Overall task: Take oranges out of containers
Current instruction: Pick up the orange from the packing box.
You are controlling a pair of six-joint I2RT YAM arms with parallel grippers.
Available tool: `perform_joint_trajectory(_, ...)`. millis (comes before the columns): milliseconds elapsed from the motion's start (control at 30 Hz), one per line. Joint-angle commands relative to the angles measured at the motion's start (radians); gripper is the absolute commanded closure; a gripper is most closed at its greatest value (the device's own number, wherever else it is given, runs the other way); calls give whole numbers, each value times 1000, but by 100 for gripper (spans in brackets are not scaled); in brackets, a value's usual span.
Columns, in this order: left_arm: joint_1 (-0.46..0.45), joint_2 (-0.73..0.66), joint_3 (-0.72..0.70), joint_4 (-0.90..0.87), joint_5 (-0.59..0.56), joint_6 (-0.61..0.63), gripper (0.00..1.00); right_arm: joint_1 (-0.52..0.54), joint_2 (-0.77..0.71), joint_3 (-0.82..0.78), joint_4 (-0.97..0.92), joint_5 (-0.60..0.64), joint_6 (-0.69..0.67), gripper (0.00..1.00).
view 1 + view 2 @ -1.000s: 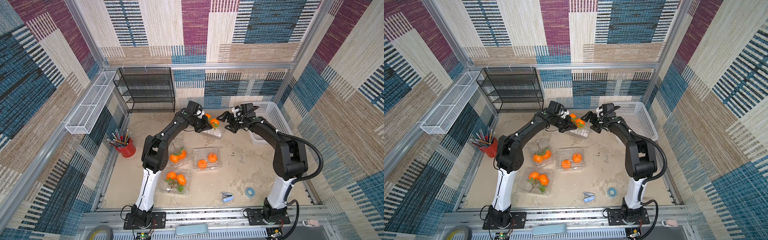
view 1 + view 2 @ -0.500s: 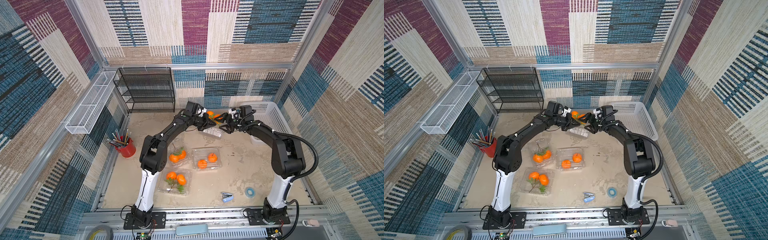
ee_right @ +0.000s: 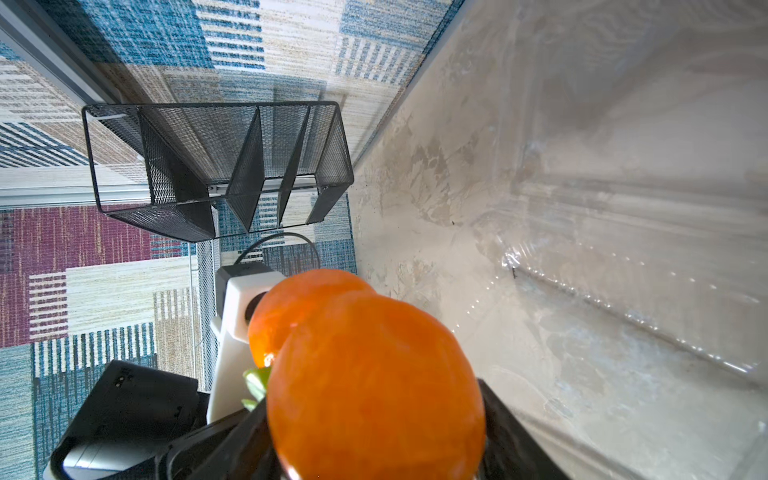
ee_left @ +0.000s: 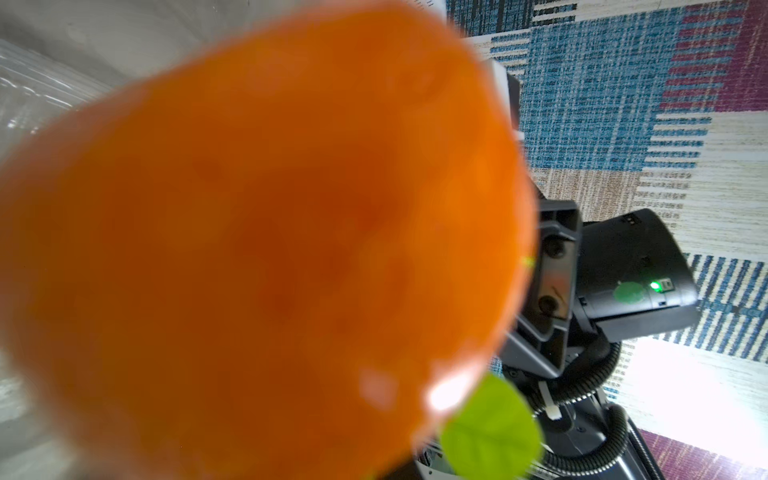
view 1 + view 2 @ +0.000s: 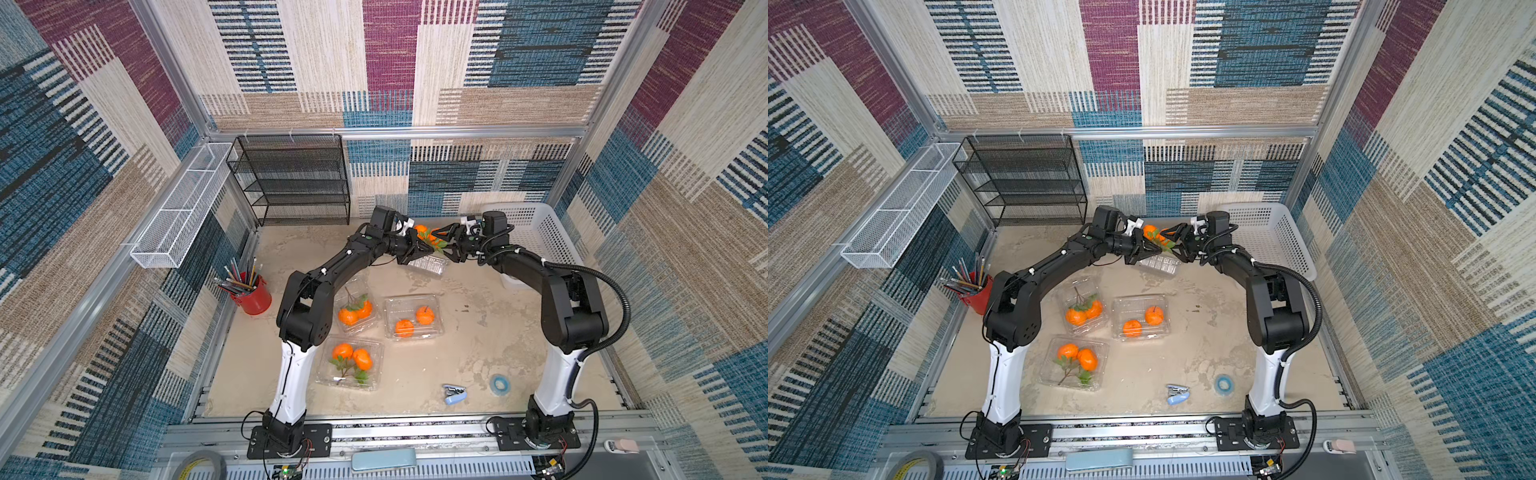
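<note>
Right gripper (image 5: 442, 241) straddles the nearer round bright-orange fruit (image 3: 374, 386), dead ahead between its jaws; clamped? Not yet. Left gripper (image 5: 426, 250) pinched shut.

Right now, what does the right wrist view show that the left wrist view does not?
Only right wrist: the black mesh rack, two oranges in sharp focus, the left arm. Only left wrist: the right arm with a green light, one blurred orange filling the frame. Both: orange fruit close up, clear container plastic, patterned wall.
</note>
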Motion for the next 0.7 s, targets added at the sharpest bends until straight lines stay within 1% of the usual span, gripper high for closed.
perform_joint_trajectory(0, -2, -11, -4, 61, 23, -26, 100, 2, 7, 7, 50, -2, 34, 34)
perform_joint_trajectory(333, -10, -8, -13, 84, 24, -47, 99, 0, -10, 1, 32, 29, 29, 41)
perform_joint_trajectory(500, -6, -24, -27, 34, 0, -24, 88, -11, -21, 9, 12, 58, 25, 43)
perform_joint_trajectory(667, 4, -43, -40, -6, -25, -5, 71, -30, -28, 20, -12, 80, 13, 44)
